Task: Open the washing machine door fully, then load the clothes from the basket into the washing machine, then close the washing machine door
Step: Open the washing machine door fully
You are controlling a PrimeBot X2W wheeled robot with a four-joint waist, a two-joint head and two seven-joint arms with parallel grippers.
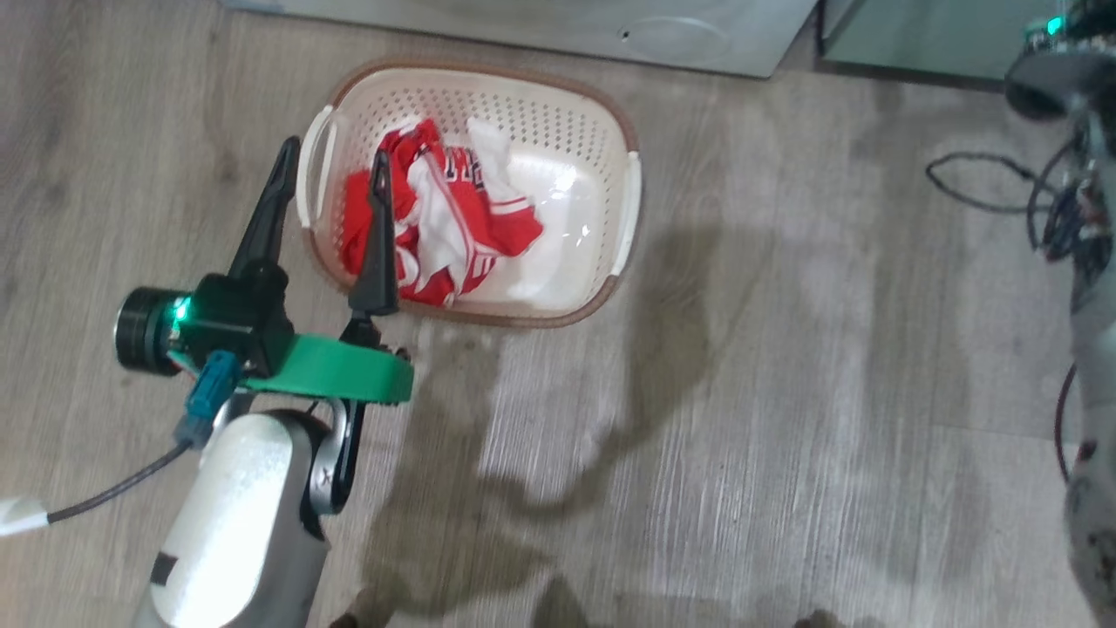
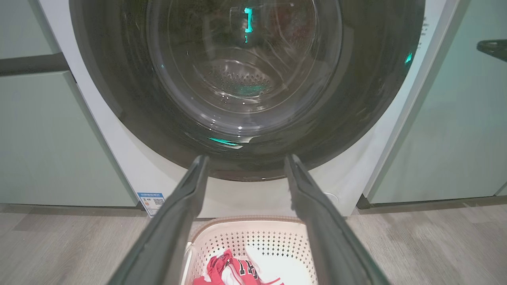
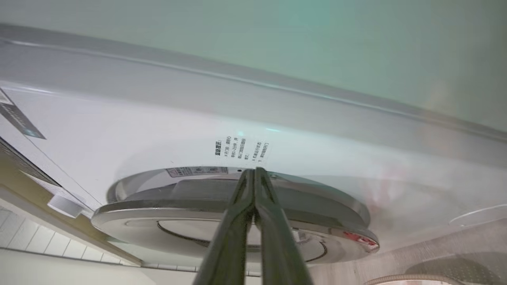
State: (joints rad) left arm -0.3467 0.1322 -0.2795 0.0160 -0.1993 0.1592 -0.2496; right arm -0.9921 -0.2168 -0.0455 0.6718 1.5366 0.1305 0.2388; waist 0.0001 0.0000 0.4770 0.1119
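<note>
Right gripper (image 3: 254,171), fingers together, noses at the rim of the glossy round door (image 3: 150,215) mid-frame; that slick edge could shed it. Left gripper (image 2: 246,158) gapes empty.

Basket (image 1: 540,113): cream plastic, perforated walls, glossy floor; brown woven-look rim.
Clothes (image 1: 436,218): red and white cloth, soft, crumpled.
Floor (image 1: 785,392): grey wood-grain planks, matt.
Washing machine door (image 2: 107,79): glossy black ring, clear glass bowl; perforated metal drum (image 2: 237,81) behind it.
Washing machine (image 2: 130,166) front: smooth white, faint sheen.
Left gripper (image 1: 334,150): dark matt fingers, green plastic bracket (image 1: 349,371).
</note>
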